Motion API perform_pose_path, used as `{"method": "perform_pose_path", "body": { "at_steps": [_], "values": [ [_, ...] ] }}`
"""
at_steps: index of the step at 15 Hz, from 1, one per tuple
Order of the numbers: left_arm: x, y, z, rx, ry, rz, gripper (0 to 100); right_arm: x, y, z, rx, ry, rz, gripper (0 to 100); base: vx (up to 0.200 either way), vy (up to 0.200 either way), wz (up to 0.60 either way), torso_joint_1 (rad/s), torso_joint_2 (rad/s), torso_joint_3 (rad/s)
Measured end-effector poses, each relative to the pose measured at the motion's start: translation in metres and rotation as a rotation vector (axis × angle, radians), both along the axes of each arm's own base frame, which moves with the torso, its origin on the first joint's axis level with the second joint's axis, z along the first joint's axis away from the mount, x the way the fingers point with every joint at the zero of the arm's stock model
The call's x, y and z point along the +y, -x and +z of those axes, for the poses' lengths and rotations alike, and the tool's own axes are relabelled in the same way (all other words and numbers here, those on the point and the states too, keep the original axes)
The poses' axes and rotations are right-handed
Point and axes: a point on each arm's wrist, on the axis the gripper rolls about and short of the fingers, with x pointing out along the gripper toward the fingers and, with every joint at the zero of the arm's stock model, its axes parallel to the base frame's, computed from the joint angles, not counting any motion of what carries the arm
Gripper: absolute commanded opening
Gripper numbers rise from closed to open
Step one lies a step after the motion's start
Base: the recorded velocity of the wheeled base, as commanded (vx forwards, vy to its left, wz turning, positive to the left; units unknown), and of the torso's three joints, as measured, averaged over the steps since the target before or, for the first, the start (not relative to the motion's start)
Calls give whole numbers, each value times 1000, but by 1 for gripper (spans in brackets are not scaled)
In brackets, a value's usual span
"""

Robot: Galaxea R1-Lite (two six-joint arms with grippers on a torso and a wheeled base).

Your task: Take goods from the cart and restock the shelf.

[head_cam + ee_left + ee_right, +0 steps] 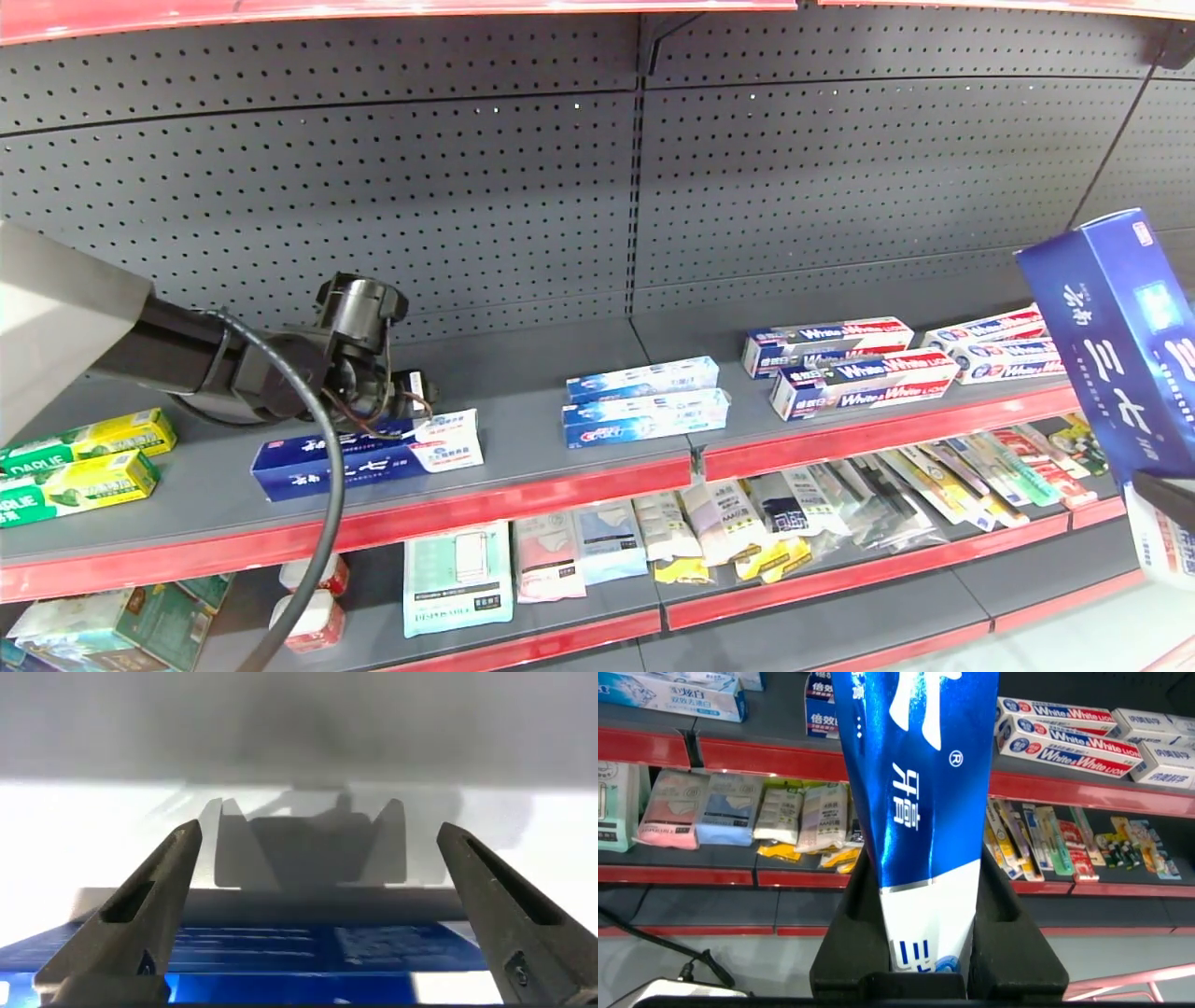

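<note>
Now my right claw [924,896], at the lower right of the head frame, is clamped on a blue toothpaste box [1111,345] held short of the shelf [523,369]; I judge placing is the step in hand. Mid-left, my left claw [320,831] stands spread over a matching blue box [364,457] lying there, perhaps touching it. Next I need a bare patch. The pale boxes [644,401] and red-lettered boxes [859,369] crowd the right.

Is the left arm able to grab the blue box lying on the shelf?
Probably yes. The left pincer is open right at the blue box, and nothing lies between them.
</note>
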Motion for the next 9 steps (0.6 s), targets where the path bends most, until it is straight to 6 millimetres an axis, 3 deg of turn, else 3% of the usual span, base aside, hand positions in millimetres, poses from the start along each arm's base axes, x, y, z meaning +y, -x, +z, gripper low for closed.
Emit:
{"method": "perform_pose_path", "body": {
  "at_steps": [9],
  "values": [
    [-8, 24, 2, 64, 56, -99, 100, 0, 1, 1, -8, 0, 0, 0, 0, 0, 0, 0, 0, 0]
  ]
}}
